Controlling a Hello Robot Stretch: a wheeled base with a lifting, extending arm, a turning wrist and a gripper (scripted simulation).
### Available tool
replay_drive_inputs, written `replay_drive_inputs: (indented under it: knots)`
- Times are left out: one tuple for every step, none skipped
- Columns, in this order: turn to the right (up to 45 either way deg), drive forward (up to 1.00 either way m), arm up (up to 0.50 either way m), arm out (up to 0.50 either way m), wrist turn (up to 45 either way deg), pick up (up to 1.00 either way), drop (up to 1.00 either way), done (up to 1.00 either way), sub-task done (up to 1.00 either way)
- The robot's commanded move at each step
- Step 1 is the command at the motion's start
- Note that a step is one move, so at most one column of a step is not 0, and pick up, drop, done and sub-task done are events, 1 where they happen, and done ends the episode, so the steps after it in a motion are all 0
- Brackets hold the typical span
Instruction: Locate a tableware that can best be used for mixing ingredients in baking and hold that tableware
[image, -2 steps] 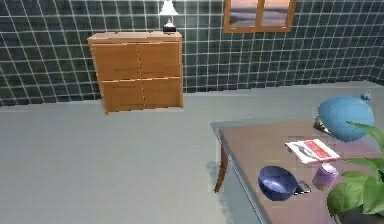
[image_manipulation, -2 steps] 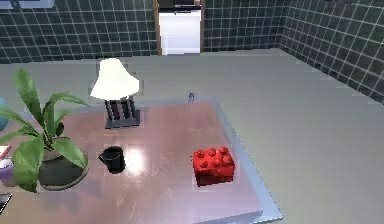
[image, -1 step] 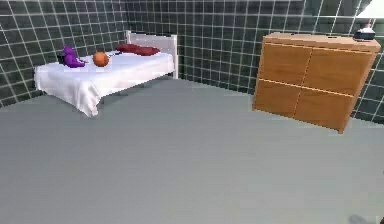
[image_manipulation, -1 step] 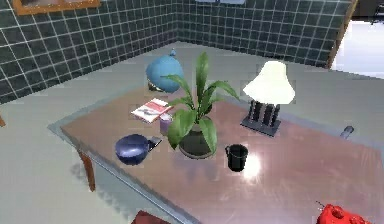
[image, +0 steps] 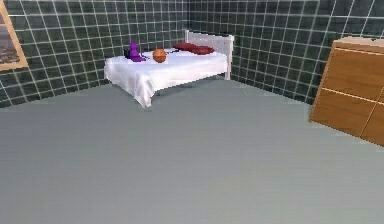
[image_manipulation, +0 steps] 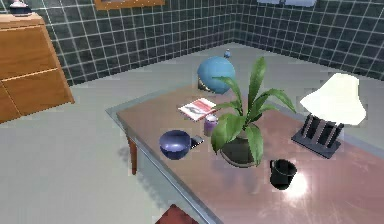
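The gripper's state couldn't be told from these angles, so straight out to the target: the blue bowl (image_manipulation: 175, 143) sat upright on the reddish table (image_manipulation: 150, 118), close to its front edge in the arm side view and left of the potted plant (image_manipulation: 240, 120). It looked rigid, smooth and probably breakable, light enough to lift easily. The thin rim seemed the sensible place to take it, as the rounded wall would likely slip. Farther along stood a black mug (image_manipulation: 283, 172) and a lamp (image_manipulation: 330, 105).
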Motion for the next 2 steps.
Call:
replay_drive_inputs:
  knots:
    - [0.0, 0.0, 0.5, 0.0, 0.0, 0.0, 0.0, 0.0, 0.0]
    - [0.0, 0.0, 0.3, 0.0, 0.0, 0.0, 0.0, 0.0, 0.0]
